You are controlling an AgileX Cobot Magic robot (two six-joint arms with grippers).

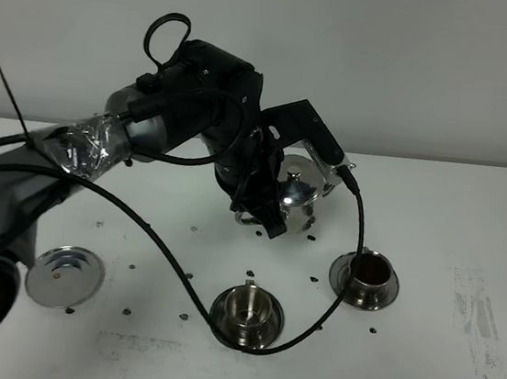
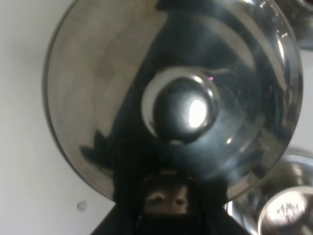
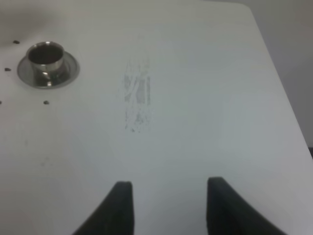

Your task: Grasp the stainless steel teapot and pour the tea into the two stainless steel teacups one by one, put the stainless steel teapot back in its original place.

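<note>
The stainless steel teapot (image 1: 297,192) is held behind the two teacups, near the table's middle. My left gripper (image 1: 265,208) reaches across and is shut on its handle side. The left wrist view looks down on the teapot's lid (image 2: 98,88) and knob (image 2: 183,110), with the gripper (image 2: 164,203) dark at the lid's edge. The right teacup (image 1: 368,273) on its saucer holds reddish-brown tea. The near teacup (image 1: 247,307) stands on its saucer (image 1: 219,319); I see no tea in it. The round steel plate (image 1: 64,274) lies bare at the left. My right gripper (image 3: 168,205) is open over bare table.
A black cable (image 1: 331,310) hangs from the left arm and loops over the table around the near cup. Small dark specks dot the white table (image 1: 452,232). A scuffed patch (image 3: 137,95) lies to the right of the right cup (image 3: 46,61).
</note>
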